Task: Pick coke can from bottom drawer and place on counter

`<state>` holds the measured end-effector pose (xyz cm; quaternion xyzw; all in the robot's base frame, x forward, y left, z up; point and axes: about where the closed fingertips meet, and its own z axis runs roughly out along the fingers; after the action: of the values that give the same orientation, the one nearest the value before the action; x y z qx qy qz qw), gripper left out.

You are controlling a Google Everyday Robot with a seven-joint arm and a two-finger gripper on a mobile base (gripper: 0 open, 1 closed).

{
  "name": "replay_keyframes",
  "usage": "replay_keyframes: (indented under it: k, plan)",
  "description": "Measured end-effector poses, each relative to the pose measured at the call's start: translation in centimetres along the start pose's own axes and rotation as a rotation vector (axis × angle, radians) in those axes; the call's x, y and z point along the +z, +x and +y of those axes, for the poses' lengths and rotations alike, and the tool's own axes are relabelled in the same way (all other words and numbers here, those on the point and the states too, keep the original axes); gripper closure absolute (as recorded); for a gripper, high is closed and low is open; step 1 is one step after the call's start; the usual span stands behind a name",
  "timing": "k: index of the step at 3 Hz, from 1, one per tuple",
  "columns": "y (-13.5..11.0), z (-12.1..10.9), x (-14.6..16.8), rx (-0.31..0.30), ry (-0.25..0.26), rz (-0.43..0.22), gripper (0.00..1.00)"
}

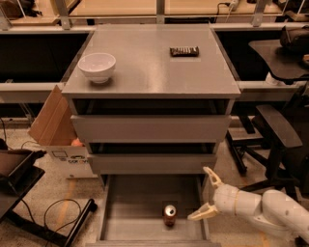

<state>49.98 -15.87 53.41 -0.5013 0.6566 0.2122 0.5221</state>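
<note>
Lab/office space: pale wood tables [116, 8] along the back, office chair [275, 130] on the right, open cardboard box [50, 125] against the cabinet's left side, loose cable [58, 212] on the floor lower left.

Grey cabinet sits centre frame. Counter [149, 62] is flat matte grey w/ a white bowl [97, 66] front-left and a dark snack bar [184, 51] back-right. Middle and front-right are bare, so imo that's the obvious drop spot.

Top drawer [149, 128] and middle drawer [152, 163] are partly open. Bottom drawer [135, 212] is pulled out, floor exposed from above, which is what makes a top-down reach possible.

Coke can [169, 215] stands upright on the drawer floor, toward the front, a bit right of centre, not touching either side wall. Lid faces up. There's free floor on both sides, so fingers should fit around it.

Gripper [198, 194] is low on the right, arm reaching in from the lower-right corner. It's at the drawer's right wall, near the can but apart from it. Jaws spread wide, nothing between them.

Read: approach phase, no grasp yet. Next move prob needs the fingers over the right wall, then straddling the can. Risks: clipping the wall, or knocking the can over w/ the near finger, since it's tall and narrow and would likely tip and roll.
</note>
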Motion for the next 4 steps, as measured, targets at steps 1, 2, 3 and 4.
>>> replay_keyframes:
  k: [1, 2, 3, 4]
  plan:
    - [4.7, 0.7, 2.9, 0.049, -0.011, -0.002, 0.0]
    - [8.7, 2.0, 4.4, 0.119, -0.041, 0.024, 0.0]
    - [9.6, 2.4, 4.9, 0.135, -0.05, 0.03, 0.0]
    - [10.9, 2.7, 6.7, 0.15, -0.069, 0.036, 0.0]
